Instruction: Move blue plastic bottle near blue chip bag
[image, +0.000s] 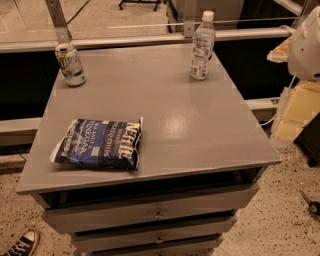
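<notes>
The blue plastic bottle (202, 46), clear with a white cap and a white-and-blue label, stands upright near the far right corner of the grey table (165, 100). The blue chip bag (98, 143) lies flat near the front left of the table, its white lettering facing up. My gripper (296, 112) sits at the right edge of the view, beside and off the table, well to the right of the bottle and apart from it. It holds nothing that I can see.
A green-and-white soda can (70, 64) stands at the far left corner. The table has drawers (155, 214) below its front edge. A metal rail (130, 40) runs behind the table. A shoe (21, 244) shows at the bottom left on the floor.
</notes>
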